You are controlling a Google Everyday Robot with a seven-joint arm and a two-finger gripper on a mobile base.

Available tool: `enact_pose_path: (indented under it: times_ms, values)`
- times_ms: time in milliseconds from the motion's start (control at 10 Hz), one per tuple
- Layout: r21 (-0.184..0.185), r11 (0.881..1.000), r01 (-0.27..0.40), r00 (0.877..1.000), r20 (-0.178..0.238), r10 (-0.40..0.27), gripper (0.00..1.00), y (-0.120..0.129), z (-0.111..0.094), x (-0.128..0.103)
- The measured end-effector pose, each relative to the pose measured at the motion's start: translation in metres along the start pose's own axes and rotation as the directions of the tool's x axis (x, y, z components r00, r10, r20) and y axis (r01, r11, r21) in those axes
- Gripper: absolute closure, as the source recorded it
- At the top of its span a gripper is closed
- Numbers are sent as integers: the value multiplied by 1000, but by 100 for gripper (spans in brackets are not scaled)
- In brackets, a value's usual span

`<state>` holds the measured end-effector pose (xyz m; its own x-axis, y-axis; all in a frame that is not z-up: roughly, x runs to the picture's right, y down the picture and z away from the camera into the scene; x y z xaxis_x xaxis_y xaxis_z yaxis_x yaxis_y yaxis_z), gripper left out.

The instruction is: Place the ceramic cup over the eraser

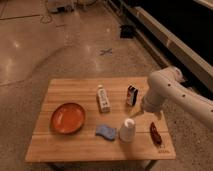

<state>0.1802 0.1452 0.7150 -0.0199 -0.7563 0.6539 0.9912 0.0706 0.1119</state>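
The white ceramic cup [127, 131] stands upside down near the front edge of the wooden table [75, 147]. The eraser [131, 95], a small dark upright block with white and red marks, stands behind it towards the table's back right. My gripper [136, 112] hangs from the white arm [167, 82] that reaches in from the right. It is between the eraser and the cup, just above and right of the cup, and holds nothing that I can see.
A white labelled bottle [103, 98] stands mid-table, left of the eraser. An orange plate [67, 118] lies at the left. A flat light-blue piece [105, 131] lies left of the cup. A dark red elongated object [155, 134] lies at its right.
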Motion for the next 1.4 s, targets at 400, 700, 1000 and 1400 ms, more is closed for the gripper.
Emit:
enact_pose_path:
  times_ms: [400, 700, 1000, 1400]
  values:
    - [-10, 992, 123, 992, -29, -123, 20, -19, 18, -8]
    - [-27, 981, 192, 981, -34, -193, 20, -29, 32, -13]
    - [-44, 969, 244, 969, -29, -246, 20, -39, 43, -12]
    - [-62, 956, 287, 957, -17, -289, 20, -49, 50, -9]
